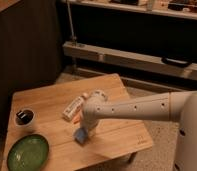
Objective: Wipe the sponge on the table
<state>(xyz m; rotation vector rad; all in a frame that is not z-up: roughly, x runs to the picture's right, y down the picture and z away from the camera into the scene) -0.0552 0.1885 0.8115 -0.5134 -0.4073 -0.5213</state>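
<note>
**Item 1. the table** (123,134): low, light wood, plank top, rounded corners. It carries all the items below except the gripper.

**Item 2. the sponge** (80,136): small, blue-purple, lying on the table top in the front middle, near the front edge. It sits directly under the gripper tip, between the green plate and the bare planks to the right.

**Item 3. the gripper** (85,130): at the end of 1 white arm (137,106) that reaches in from the right and bends down to the table. Its 2 fingers are closed. They seem to be closed on the sponge and pressing it to the wood, though the contact is small and dim here, so the hold is a likely reading rather than a sure one.

**Item 4. white tube** (73,107): lying at a slant just behind the gripper.

**Item 5. carrot** (77,120): a sliver of orange beside the tube, mostly hidden by the arm.

**Item 6. green plate** (27,152): at the front left corner.

**Item 7. white cup** (24,116): at the left edge, behind the plate.

**Step in hand (judged):** a wiping stroke, with the sponge down on the table top.

**Next move calls for (judged):** steady downward pressure, and a slide along the bare planks. The path must stay off the carrot and tube close behind and off the green plate to the left.
</note>
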